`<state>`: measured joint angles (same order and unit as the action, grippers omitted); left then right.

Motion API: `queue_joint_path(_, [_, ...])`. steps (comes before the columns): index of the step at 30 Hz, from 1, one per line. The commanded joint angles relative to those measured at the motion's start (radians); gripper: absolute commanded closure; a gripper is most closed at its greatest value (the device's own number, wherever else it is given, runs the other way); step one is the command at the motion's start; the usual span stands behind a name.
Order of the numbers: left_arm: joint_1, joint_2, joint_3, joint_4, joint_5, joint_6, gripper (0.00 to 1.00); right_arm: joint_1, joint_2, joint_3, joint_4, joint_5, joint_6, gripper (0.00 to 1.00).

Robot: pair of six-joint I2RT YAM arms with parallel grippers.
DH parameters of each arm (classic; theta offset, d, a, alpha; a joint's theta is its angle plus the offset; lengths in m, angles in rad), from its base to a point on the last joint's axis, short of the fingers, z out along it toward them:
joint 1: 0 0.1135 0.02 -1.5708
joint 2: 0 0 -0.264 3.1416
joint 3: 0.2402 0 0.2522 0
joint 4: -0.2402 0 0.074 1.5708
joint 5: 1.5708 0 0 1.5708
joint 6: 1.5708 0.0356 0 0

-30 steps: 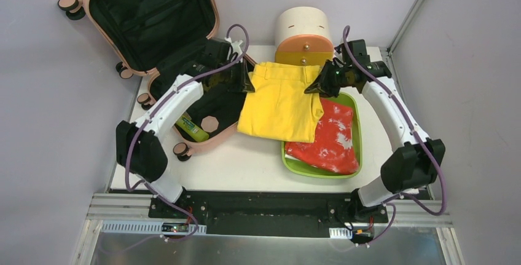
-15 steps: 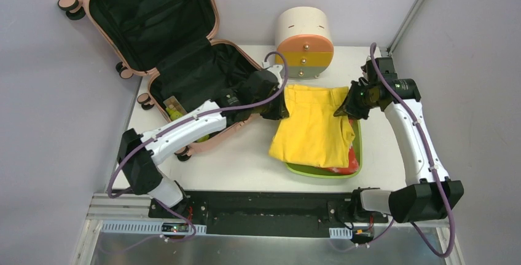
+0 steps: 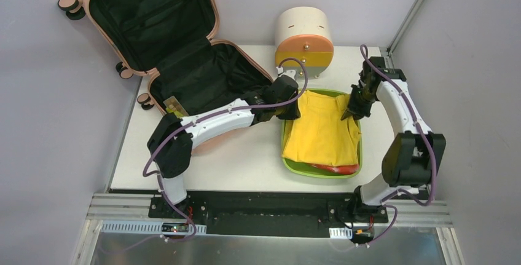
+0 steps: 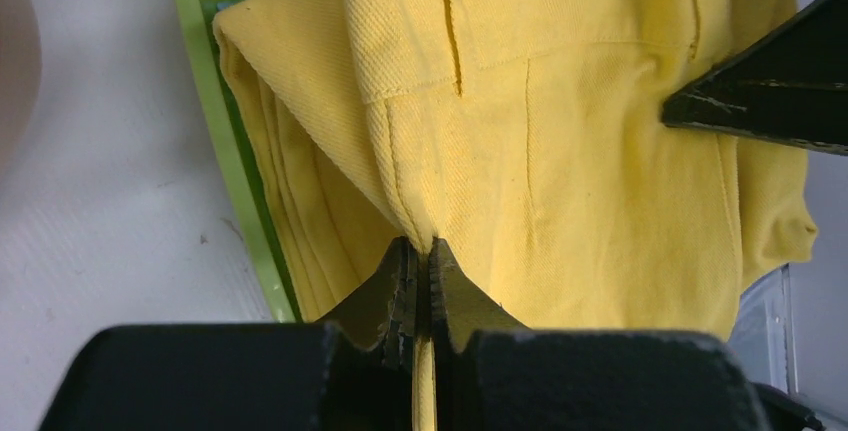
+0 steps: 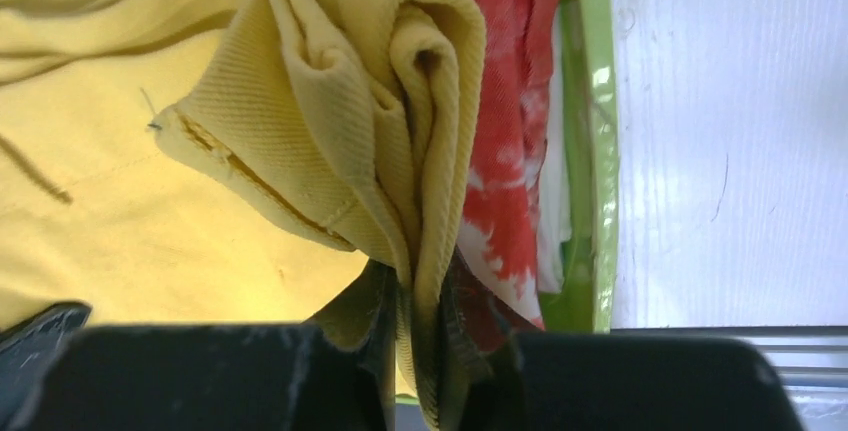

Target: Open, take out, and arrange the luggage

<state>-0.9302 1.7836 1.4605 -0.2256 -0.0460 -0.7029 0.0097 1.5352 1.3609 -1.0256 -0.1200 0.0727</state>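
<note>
At the far left of the table [image 3: 246,160], the luggage [image 3: 153,19] lies open. Its base rests on the tabletop with the black lining exposed, and its lid stands tilted back toward the rear wall, with wheels visible along the left side. To its right, a lime-green tray [image 3: 307,173] holds a folded yellow garment [image 3: 319,136]. The garment lies over a red-and-white patterned cloth [image 3: 335,168] that shows at the tray's near edge. The left gripper [image 4: 420,276] is clamped fully closed on an edge of the garment at the tray's left side, with fabric pinched between its fingers. The right gripper [image 5: 415,311] is nearly closed on a bunched fold of the same garment at the tray's right side. A cream cylindrical drawer unit [image 3: 302,34] stands just behind the tray.
</note>
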Motion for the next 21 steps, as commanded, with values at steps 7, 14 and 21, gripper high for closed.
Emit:
queue_joint_path(7, [-0.010,0.114,0.071,0.084,-0.072,-0.008,1.00,-0.057,0.153,0.017,0.109,0.114,-0.066,1.00])
queue_joint_path(14, [-0.011,0.127,0.050,0.102,-0.084,-0.001,1.00,-0.061,0.155,0.011,0.200,0.092,-0.102,0.90])
queue_joint_path(21, [-0.014,-0.016,0.010,0.100,-0.061,0.060,0.53,-0.060,0.092,0.069,0.079,0.096,-0.038,0.43])
